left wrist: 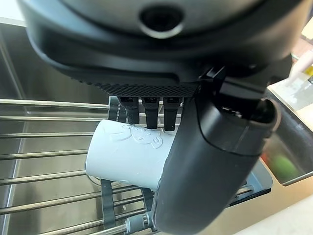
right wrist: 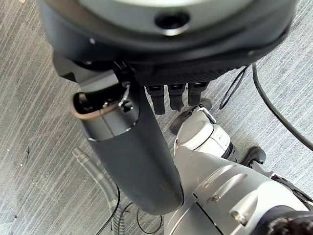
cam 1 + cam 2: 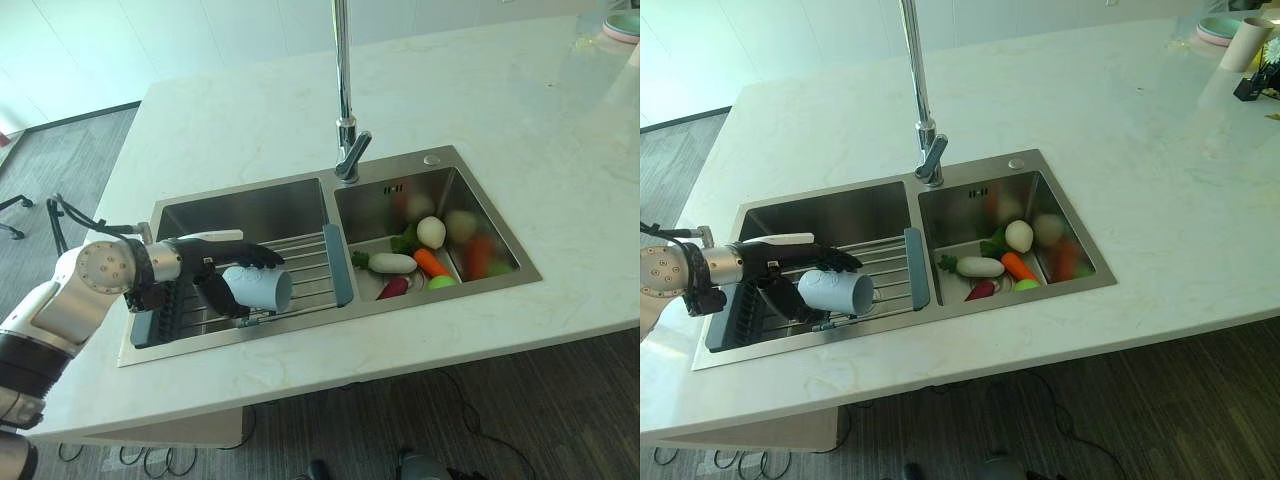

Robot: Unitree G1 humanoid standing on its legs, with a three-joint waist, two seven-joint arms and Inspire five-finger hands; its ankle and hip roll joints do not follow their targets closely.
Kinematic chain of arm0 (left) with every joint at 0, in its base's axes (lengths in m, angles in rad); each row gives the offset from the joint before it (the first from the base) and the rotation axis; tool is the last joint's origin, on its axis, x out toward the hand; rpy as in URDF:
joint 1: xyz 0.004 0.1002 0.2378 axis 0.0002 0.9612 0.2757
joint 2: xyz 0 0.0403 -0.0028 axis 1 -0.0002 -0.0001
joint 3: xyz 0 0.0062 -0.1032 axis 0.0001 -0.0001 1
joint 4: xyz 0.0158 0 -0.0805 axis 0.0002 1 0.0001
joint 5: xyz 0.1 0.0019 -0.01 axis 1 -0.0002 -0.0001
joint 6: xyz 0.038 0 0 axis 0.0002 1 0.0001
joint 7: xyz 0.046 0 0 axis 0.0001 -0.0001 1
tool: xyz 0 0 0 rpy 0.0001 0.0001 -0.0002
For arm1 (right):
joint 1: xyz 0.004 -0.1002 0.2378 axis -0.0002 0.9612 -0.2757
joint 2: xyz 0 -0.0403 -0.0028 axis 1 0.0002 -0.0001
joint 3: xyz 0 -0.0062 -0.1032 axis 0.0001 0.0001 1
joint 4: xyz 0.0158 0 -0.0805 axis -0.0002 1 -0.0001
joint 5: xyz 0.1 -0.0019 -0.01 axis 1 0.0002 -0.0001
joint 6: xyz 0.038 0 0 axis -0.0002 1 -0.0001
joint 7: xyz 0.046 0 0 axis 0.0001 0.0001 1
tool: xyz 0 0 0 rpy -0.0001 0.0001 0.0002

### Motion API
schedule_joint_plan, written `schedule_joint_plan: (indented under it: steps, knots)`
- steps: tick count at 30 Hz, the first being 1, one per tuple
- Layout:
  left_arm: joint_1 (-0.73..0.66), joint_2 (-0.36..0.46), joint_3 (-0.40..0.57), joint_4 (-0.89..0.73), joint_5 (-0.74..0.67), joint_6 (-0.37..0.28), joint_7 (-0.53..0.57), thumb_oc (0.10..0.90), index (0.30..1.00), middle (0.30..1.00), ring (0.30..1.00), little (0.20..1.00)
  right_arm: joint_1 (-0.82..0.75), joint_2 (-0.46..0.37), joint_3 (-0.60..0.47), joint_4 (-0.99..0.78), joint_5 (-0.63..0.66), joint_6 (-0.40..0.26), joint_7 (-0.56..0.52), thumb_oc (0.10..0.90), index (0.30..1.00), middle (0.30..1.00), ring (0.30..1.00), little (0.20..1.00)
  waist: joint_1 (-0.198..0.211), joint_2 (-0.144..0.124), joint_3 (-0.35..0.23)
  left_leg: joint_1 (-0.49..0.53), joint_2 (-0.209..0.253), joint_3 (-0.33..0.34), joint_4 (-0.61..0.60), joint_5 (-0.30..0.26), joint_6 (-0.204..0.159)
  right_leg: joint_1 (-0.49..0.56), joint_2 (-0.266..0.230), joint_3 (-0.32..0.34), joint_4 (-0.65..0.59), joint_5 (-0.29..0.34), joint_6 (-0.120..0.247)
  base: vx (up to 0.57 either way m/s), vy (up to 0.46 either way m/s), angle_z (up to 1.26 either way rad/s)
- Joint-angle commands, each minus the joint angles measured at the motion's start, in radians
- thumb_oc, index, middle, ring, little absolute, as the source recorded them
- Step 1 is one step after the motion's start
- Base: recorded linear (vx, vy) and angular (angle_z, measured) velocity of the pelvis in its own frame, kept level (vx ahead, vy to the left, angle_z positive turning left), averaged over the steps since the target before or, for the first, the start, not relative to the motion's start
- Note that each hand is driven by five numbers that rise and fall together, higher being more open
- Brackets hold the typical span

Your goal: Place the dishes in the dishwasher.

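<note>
1. the sink (image 3: pixel 440 172) is the landmark: a double steel basin set into the pale marble desk (image 3: pixel 240 110), with a tall chrome faucet (image 3: pixel 345 120) rising at its far edge between the two basins.
2. a wire roll-up rack (image 3: pixel 300 265) with grey-blue end bars lies across the sink's left basin.
3. a pale blue cup (image 3: pixel 258 287) lies on its side on that rack, its open mouth turned toward the sink's right basin.
4. the left robot hand (image 3: pixel 205 262) reaches over the sink's left basin and is open around the cup, fingers over its upper side and thumb beneath (the left wrist view shows the fingertips (image 1: pixel 149 110) resting on the cup's wall and the thumb (image 1: pixel 205 166) across its near side).
5. the sink's right basin holds vegetables: a white radish (image 3: pixel 388 263), an orange carrot (image 3: pixel 432 262), a pale round one (image 3: pixel 431 232) and a dark red piece (image 3: pixel 392 288) near the drain.
6. the right robot hand (image 2: pixel 146 122) hangs over the grey floor (image 2: pixel 39 98), away from the sink, its fingers hanging loose and holding nothing.
7. plates (image 3: pixel 1215 28) and a beige cup (image 3: pixel 1248 42) sit on the desk far beyond the sink's right basin.
</note>
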Motion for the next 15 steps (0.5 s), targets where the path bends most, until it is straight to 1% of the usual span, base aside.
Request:
schedule_joint_plan:
  steps: [1,4,7,10,15]
  knots:
    - [-0.109,0.085,0.05,-0.006,-0.018,-0.015,0.034,0.8,0.9,0.9,0.9,0.9,0.032,-0.041,-0.016,-0.015,0.043,-0.027,0.018,0.8,0.9,0.9,0.9,0.9,-0.018,0.018,-0.049,-0.009,0.003,-0.058,0.116,-0.166,0.01,0.019,-0.041,-0.018,-0.051,0.045,0.142,0.0,0.0,0.0]
    - [-0.109,0.087,0.049,0.015,0.022,-0.038,0.084,0.8,0.9,0.9,0.9,0.9,0.035,-0.042,-0.015,-0.024,0.042,-0.026,0.018,0.8,0.9,0.9,0.9,0.9,-0.02,0.016,-0.05,-0.008,0.002,-0.057,0.116,-0.166,0.01,0.018,-0.039,-0.015,-0.051,0.045,0.142,0.0,0.0,0.0]
    - [-0.087,0.08,0.068,0.055,0.097,-0.093,0.168,0.8,0.9,0.9,0.9,0.9,0.043,-0.036,-0.011,-0.041,0.041,-0.023,0.012,0.8,0.9,0.9,0.9,0.9,-0.023,0.014,-0.049,-0.007,0.002,-0.056,0.116,-0.168,0.012,0.018,-0.039,-0.013,-0.051,0.046,0.142,0.01,-0.006,-0.03]
    - [-0.056,0.065,0.093,0.09,0.164,-0.13,0.219,0.8,0.9,0.9,0.9,0.9,0.051,-0.032,-0.008,-0.048,0.04,-0.019,0.01,0.8,0.9,0.9,0.9,0.9,-0.025,0.011,-0.046,-0.008,0.001,-0.055,0.116,-0.169,0.012,0.015,-0.04,-0.012,-0.051,0.047,0.143,0.01,-0.008,-0.05]
    - [-0.026,0.049,0.113,0.102,0.202,-0.142,0.255,0.8,0.9,0.9,0.9,0.9,0.06,-0.031,-0.012,-0.046,0.034,-0.023,0.015,0.8,0.9,0.9,0.9,0.9,-0.029,0.009,-0.043,-0.008,0.003,-0.053,0.116,-0.17,0.012,0.015,-0.04,-0.012,-0.051,0.046,0.143,0.02,-0.003,-0.06]
